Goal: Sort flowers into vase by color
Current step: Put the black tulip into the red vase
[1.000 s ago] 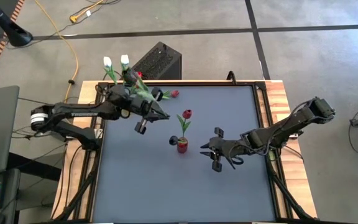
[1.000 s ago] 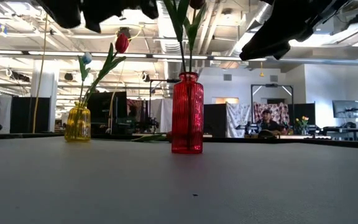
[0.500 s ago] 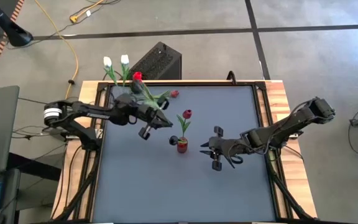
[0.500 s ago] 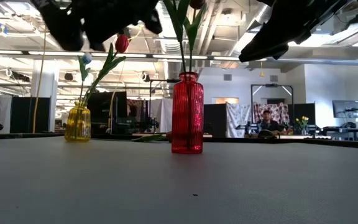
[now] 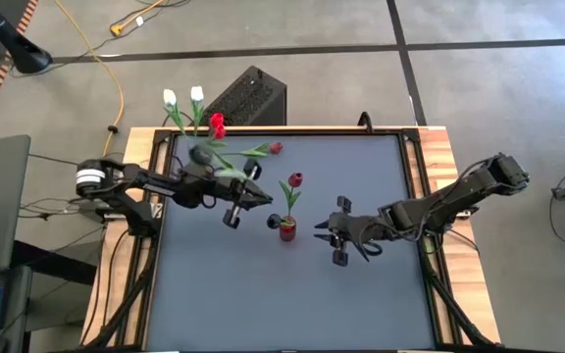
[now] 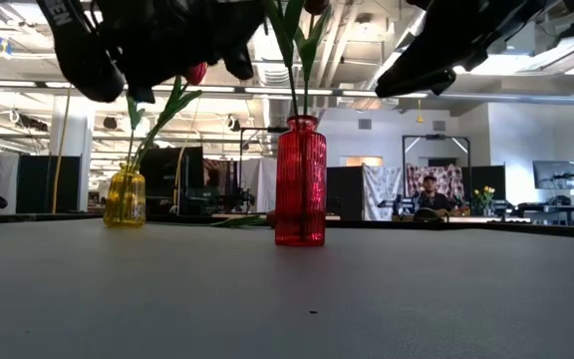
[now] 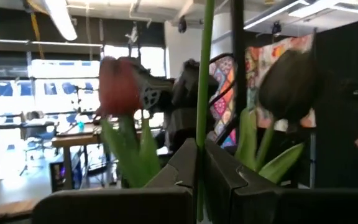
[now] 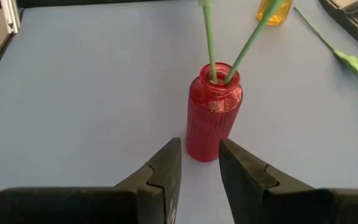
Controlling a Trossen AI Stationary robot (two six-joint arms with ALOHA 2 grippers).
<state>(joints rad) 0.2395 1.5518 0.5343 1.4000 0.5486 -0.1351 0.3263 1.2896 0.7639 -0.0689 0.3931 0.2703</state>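
Note:
My left gripper [image 5: 253, 194] hovers left of the red vase [image 5: 287, 231], shut on a thin green stem [image 7: 202, 93]. That flower's head shows in no view. The red vase [image 8: 213, 118] holds two stems: a red tulip [image 5: 295, 179] and, in the left wrist view, a dark tulip [image 7: 288, 84]. The yellow vase [image 6: 126, 196] stands near the far left corner with white tulips [image 5: 196, 94] and a red one [image 5: 216, 123]. Another red flower [image 5: 276, 147] lies on the table. My right gripper [image 5: 338, 240] is open, just right of the red vase [image 6: 300, 179], its fingers [image 8: 166, 174] short of it. My left gripper pinches the green stem [image 7: 202, 134] between its two fingers [image 7: 182, 168]. The fingers lie across the stem, which stands upright between them and runs out of the top of the wrist view. How far along the stem the hold is, I cannot tell.
A black box [image 5: 248, 96] sits just beyond the table's far edge. Wooden rails [image 5: 439, 167] border the grey mat. The near half of the mat [image 5: 282, 304] is open room. A person [image 6: 429, 189] sits far back in the room.
My left gripper has come down over nearly the same spot, still shut on the stem. In the low view its arm has grown larger. Both vases and the lying flower have stayed put.

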